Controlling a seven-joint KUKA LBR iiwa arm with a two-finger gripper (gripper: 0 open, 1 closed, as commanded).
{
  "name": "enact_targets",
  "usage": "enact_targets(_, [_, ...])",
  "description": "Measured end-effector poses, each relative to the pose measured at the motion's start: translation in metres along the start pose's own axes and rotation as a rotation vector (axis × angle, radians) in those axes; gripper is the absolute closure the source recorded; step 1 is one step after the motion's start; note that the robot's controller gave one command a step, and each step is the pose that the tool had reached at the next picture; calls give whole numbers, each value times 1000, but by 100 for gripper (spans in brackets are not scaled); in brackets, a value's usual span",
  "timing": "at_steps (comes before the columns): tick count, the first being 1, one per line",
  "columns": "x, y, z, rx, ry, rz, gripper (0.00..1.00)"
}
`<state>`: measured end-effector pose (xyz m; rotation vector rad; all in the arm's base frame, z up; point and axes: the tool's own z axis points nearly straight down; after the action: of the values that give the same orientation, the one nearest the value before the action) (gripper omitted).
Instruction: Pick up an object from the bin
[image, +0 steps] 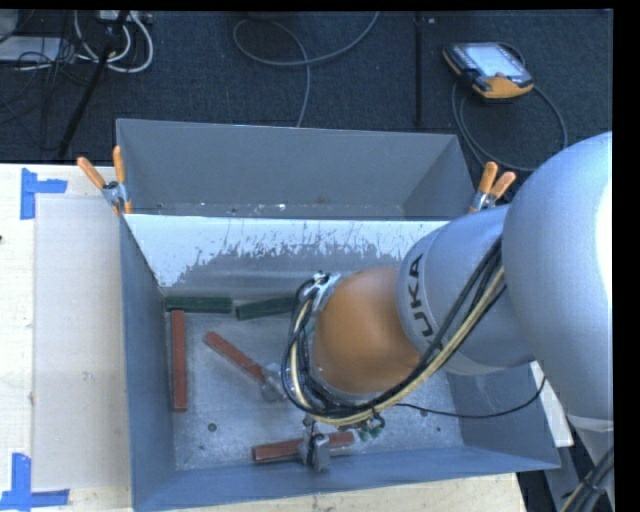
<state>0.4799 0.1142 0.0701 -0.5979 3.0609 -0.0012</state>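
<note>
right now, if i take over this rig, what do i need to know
Gripper: low near the front wall of the bin, at the front red-brown stick; grip unclear.
Others: left red-brown stick along the left side, diagonal red-brown stick mid-floor, two green sticks towards the back.
Done: nothing lifted yet.
Left: confirm the grip, lift the front stick out.

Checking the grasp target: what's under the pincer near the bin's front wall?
A flat red-brown bar lies under the pincer and shows on both sides of it. Its middle is covered by the pincer. Whatever lies beneath the orange wrist cover is hidden too.
</note>
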Motion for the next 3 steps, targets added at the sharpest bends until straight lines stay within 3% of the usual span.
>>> enact_targets(1, [2, 6, -5, -6, 4, -315, 0])
enact_targets(2, [-15, 25, -5, -9, 19, -333, 0])
enact_targets(3, [-6, 32, -1, -7, 25, -131, 100])
